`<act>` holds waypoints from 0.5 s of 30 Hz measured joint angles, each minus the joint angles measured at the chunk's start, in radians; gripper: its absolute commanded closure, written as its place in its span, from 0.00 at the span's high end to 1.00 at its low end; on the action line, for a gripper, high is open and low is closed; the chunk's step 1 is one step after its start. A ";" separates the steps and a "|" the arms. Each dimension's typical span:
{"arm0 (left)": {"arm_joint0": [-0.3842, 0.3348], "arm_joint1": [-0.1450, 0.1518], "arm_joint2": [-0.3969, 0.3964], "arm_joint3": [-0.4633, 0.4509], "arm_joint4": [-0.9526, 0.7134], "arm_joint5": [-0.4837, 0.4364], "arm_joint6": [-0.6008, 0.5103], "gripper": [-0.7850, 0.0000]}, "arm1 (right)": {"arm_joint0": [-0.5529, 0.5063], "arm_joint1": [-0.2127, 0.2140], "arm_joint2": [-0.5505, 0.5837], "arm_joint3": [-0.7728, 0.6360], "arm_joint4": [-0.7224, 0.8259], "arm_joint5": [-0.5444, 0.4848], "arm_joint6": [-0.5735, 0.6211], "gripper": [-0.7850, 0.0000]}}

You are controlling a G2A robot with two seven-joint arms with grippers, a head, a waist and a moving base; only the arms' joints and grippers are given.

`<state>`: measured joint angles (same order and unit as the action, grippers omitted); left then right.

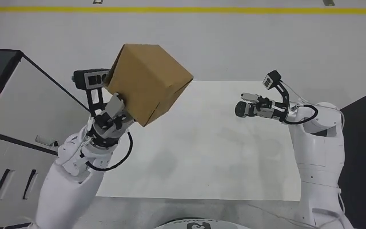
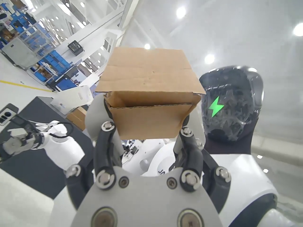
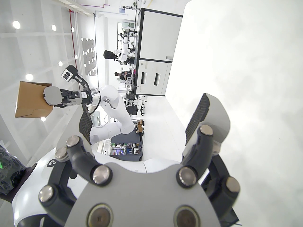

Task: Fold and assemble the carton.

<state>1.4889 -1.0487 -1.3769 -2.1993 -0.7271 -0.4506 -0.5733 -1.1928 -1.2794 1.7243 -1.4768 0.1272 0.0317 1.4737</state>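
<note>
Above left edge of white worktop (image 1: 229,149): brown cardboard carton (image 1: 150,83), held aloft.
Left end effector (image 2: 146,116): clamped on carton.
Right end effector (image 3: 144,109): wide apart, empty.
Progress: box squared; one end flap likely unclosed.

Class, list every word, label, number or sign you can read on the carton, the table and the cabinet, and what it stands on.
No text can be quoted.
Brown cardboard carton, held in the left gripper: bare faces, no print.
White table: no words or marks.
Grey cabinet beside the table: any label too small to read.
</note>
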 measured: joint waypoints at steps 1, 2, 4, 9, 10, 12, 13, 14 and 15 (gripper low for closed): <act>0.006 0.000 0.003 -0.004 -0.017 0.031 0.014 0.00 | 0.000 0.000 0.000 0.000 0.000 0.000 0.000 1.00; 0.014 -0.001 0.006 -0.010 -0.034 0.074 0.027 0.00 | 0.000 0.000 0.000 0.000 0.000 0.000 0.000 1.00; 0.027 -0.003 0.010 -0.018 -0.071 0.128 0.056 0.00 | 0.000 0.000 0.000 0.000 0.000 0.000 0.000 1.00; 0.046 -0.007 0.017 -0.038 -0.135 0.199 0.112 0.00 | 0.000 0.000 0.000 0.000 0.000 0.000 0.000 1.00; 0.046 -0.007 0.016 -0.038 -0.132 0.198 0.111 0.00 | 0.000 0.000 0.000 0.000 0.000 0.000 0.000 1.00; 0.045 -0.007 0.016 -0.038 -0.131 0.196 0.110 0.00 | 0.000 0.000 0.000 0.000 0.000 0.000 0.000 1.00; 0.045 -0.007 0.016 -0.038 -0.131 0.196 0.110 0.00 | 0.000 0.000 0.000 0.000 0.000 0.000 0.000 1.00; 0.046 -0.007 0.016 -0.038 -0.131 0.196 0.110 0.00 | 0.000 0.000 0.000 0.000 0.000 0.000 0.000 1.00; 0.048 -0.008 0.018 -0.039 -0.134 0.197 0.114 0.00 | 0.000 0.000 0.000 0.000 0.000 0.000 0.000 1.00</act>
<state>1.5366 -1.0570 -1.3584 -2.2384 -0.8616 -0.2541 -0.4598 -1.1928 -1.2794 1.7243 -1.4768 0.1272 0.0317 1.4737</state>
